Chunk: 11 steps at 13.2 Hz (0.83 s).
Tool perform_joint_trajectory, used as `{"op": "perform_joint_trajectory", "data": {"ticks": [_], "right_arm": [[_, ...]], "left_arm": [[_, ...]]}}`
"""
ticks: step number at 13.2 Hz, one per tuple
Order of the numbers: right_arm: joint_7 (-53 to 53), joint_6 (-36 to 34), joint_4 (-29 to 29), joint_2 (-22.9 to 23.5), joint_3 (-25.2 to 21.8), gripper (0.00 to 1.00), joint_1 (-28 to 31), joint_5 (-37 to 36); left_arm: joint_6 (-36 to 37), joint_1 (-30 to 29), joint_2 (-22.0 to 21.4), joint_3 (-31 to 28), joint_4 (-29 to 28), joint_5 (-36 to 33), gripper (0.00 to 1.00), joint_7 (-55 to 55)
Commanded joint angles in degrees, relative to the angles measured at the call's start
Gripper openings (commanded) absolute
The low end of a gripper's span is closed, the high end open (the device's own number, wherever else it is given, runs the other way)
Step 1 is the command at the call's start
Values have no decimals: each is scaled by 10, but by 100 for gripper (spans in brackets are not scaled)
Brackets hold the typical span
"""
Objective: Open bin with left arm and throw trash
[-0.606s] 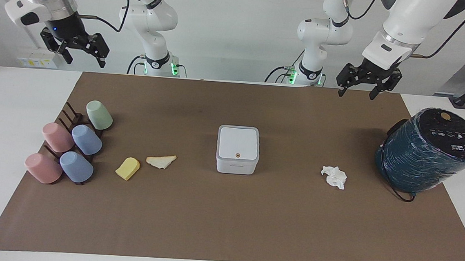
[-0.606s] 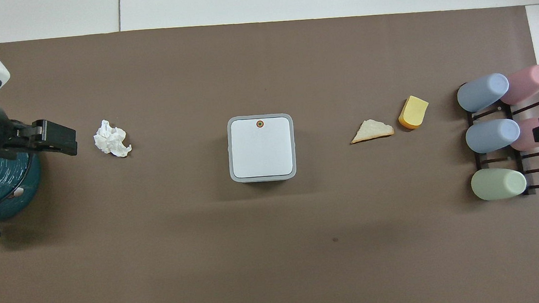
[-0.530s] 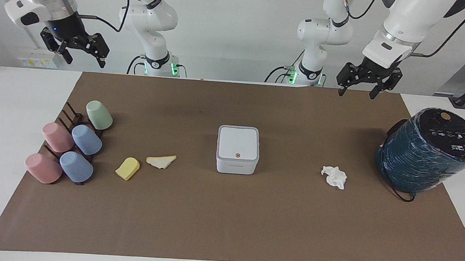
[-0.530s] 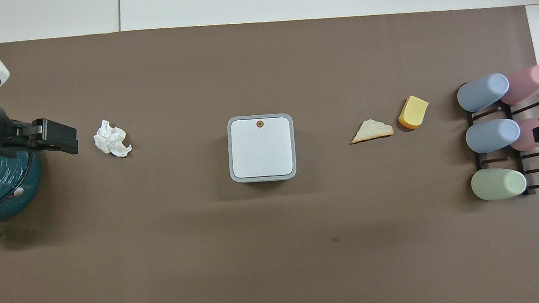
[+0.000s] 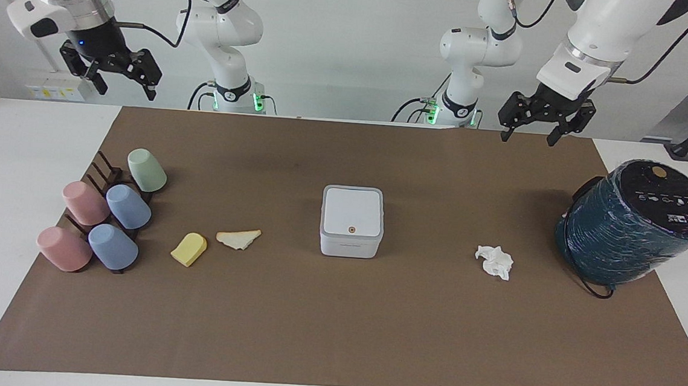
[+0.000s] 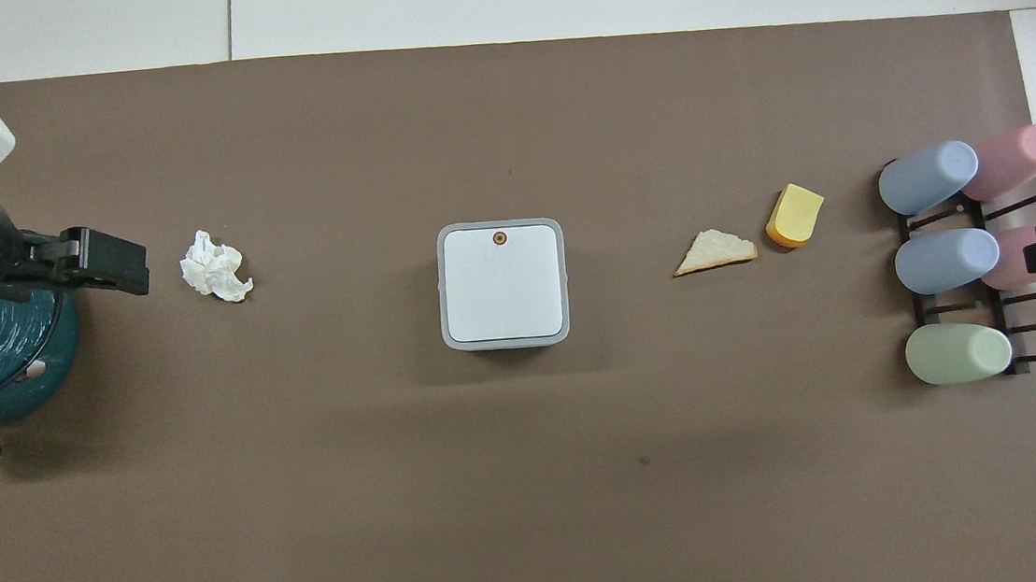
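White bin (image 5: 352,221) sits well apart from both raised grippers.

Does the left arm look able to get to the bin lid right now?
Probably yes. The left gripper hangs open and empty, the closed bin stands alone mid-mat, and the tissue lies off to one side.

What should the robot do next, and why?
Probably swing the left tool, open and up in the air, down to the bin: its lid is shut, and the tissue, yellow block and bread slice lie outside.
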<state>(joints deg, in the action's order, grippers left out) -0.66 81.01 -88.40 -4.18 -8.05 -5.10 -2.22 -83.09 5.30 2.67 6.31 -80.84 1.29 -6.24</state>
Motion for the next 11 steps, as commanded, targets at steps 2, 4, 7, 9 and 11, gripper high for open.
{"op": "perform_joint_trajectory", "data": {"ticks": [2, 4, 7, 9, 11], "right_arm": [[-7, -2, -4, -7, 1, 100, 0, 1], [-7, -2, -4, -7, 1, 100, 0, 1], [-7, -2, -4, -7, 1, 100, 0, 1], [-7, -2, -4, -7, 1, 100, 0, 1], [-7, -2, -4, -7, 1, 100, 0, 1]], "left_arm": [[-6, 1, -3, 1, 4, 1, 100, 7], [-8, 3, -3, 1, 4, 2, 100, 7], [-13, 7, -3, 2, 2, 2, 100, 6], [-13, 8, -4, 4, 1, 2, 100, 5], [-14, 9, -6, 5, -1, 2, 100, 5]]}}
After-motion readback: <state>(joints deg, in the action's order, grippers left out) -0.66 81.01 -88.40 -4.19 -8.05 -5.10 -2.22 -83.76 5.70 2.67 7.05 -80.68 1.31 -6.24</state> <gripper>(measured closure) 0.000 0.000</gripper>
